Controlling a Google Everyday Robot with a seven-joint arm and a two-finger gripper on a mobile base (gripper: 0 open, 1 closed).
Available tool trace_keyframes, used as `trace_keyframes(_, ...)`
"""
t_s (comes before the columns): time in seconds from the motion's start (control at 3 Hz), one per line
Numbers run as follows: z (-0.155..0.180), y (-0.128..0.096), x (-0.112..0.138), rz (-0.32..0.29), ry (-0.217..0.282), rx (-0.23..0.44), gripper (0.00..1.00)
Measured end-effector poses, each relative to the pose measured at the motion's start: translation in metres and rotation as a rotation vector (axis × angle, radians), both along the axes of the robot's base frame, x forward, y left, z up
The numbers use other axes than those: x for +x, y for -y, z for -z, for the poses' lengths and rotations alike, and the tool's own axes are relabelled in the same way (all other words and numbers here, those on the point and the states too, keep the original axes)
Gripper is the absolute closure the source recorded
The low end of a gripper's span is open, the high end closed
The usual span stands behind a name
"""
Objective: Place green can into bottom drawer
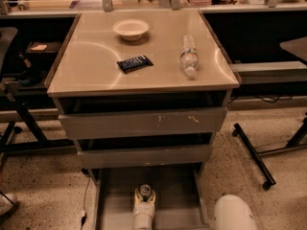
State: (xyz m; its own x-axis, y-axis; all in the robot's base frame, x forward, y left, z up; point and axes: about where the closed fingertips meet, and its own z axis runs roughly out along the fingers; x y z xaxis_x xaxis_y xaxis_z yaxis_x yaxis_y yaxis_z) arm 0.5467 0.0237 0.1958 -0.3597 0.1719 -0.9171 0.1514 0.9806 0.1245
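The green can [145,191] shows mostly as its silver top, low in the middle of the view. My gripper [145,199] reaches in from the bottom edge and is shut on the can, holding it upright over the floor of the bottom drawer [177,200]. That drawer is pulled out, a wide shallow grey tray below the two upper drawers. The can's body is mostly hidden by my pale fingers [137,208]. Whether the can touches the drawer floor cannot be told.
The tabletop holds a white bowl [131,29], a dark snack packet [135,63] and a clear water bottle [189,56] lying down. The upper drawers [144,122] stand slightly open. A white arm part [234,213] is at the lower right. Chair legs [254,157] flank the cabinet.
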Motion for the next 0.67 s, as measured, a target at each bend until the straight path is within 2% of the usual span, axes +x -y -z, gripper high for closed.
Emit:
trace_keyframes(0.33, 0.0116, 0.0088, 0.0162, 0.01, 0.016, -0.024, 1.0)
trace_keyframes(0.67, 0.0171, 0.0099, 0.0187, 0.014, 0.015, -0.03, 1.0)
